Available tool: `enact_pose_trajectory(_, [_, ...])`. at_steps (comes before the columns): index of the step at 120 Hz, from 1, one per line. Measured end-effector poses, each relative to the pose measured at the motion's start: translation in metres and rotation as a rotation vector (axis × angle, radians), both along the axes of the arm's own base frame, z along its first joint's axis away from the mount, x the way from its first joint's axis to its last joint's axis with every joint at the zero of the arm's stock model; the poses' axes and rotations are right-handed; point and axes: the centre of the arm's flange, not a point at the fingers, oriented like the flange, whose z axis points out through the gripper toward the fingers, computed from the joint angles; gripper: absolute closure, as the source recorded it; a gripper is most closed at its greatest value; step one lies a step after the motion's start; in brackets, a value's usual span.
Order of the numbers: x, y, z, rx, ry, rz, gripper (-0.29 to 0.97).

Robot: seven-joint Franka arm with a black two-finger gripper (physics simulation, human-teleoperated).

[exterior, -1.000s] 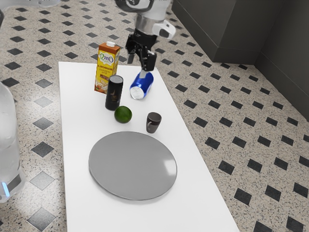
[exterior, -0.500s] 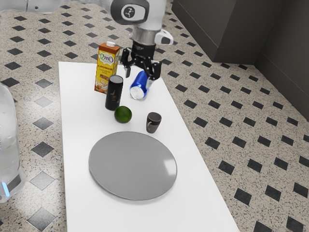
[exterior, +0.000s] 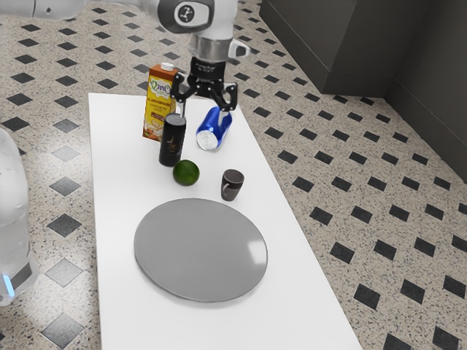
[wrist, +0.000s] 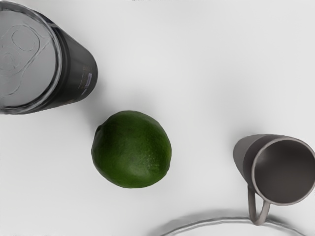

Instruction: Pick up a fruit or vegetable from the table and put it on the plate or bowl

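My jaws stand open above the lime, which lies on the counter between the black can and the grey plate.

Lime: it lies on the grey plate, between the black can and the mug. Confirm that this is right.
Not right. The lime lies on the white table, apart from the grey plate, as the exterior view shows. It does lie between the black can and the mug.

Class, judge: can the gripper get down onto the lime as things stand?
Probably yes. The lime sits apart from the black can and the mug, with bare table around it, and the open gripper holds nothing.
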Motion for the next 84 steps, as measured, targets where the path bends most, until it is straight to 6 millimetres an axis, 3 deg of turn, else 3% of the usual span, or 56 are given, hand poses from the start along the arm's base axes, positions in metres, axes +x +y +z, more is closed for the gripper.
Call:
enact_pose_trajectory(20, [0.033, 0.004, -0.016, -0.012, 0.046, 0.065, 0.00])
enact_pose_trajectory(38, [0.044, -0.016, 0.006, 0.006, 0.011, 0.073, 0.00])
enact_pose_trajectory(49, [0.059, -0.027, 0.006, 0.038, 0.019, 0.084, 0.00])
enact_pose_trajectory(72, [0.063, -0.032, 0.015, 0.061, 0.009, 0.152, 0.00])
enact_pose_trajectory(84, [0.059, -0.018, 0.018, 0.064, 0.008, 0.213, 0.00])
